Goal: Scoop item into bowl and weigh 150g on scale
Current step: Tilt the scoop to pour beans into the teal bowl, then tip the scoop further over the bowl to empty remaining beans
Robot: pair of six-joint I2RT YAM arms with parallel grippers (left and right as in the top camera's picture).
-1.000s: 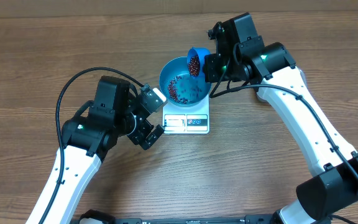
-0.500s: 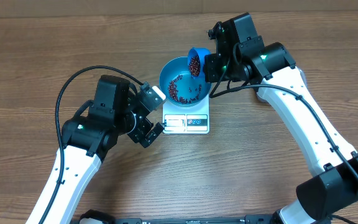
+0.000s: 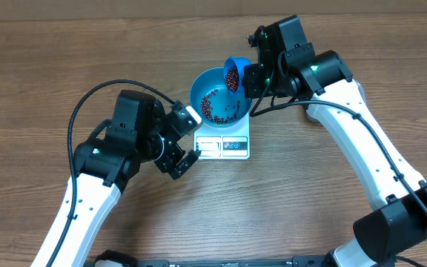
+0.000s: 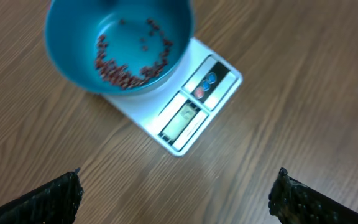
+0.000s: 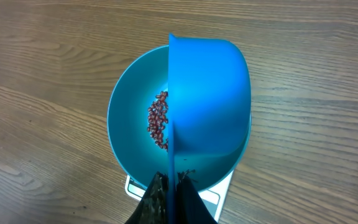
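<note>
Above the bowl [image 3: 198, 90], the right end effector [image 5: 170, 193] pinches the scoop [image 5: 210, 99]; the left end effector [image 4: 174, 196] gapes empty.

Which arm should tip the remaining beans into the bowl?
Right. The right gripper holds the scoop, tilted with beans over the bowl; the left gripper hangs open and empty beside the scale.

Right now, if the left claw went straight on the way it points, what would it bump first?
Probably the scale. The open left gripper aims down at the scale, though depth is hard to judge.
</note>
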